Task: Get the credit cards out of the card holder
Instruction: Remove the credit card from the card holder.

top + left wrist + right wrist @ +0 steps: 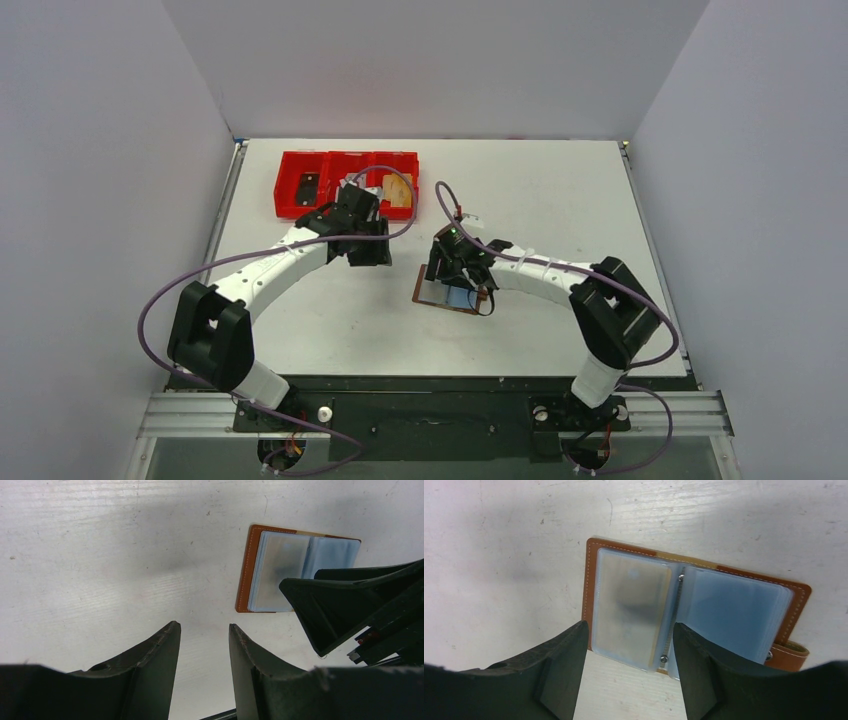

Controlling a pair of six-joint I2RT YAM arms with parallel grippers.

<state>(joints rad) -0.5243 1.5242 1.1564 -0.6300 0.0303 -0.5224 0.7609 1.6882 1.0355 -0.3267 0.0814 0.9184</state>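
The right fingers [561, 675] stand spread with nothing pinched between them. They hang over the near edge of the open card holder [588, 590], one on each side of its left-hand frosted sleeve. Whether their tips touch the leather I cannot tell. Through that sleeve, straight ahead in the gap, shows a pale card [631, 605] with a dark blur across it. Past the right-hand finger lies a stack of bluish sleeves [729, 612]. Whether these hold more credit cards is unclear. Beyond that stack the strap tab [791, 656] sticks out. The holder lies flat and open on the white surface [499, 555].

The left fingers [150, 670] are partly apart, with bare surface in their gap and nothing held. The holder lies ahead of them and off to their right, well apart. From above, these fingers sit close to the red tray [290, 205]. Small flat things lie in its compartments, too small to name.

The step in hand looks like lining up on the card in the left sleeve. Next the right fingers likely must come down and catch the card's edge at the sleeve's mouth, though which side that is I cannot tell. The holder is loose, so it may drag along unless it is held down.
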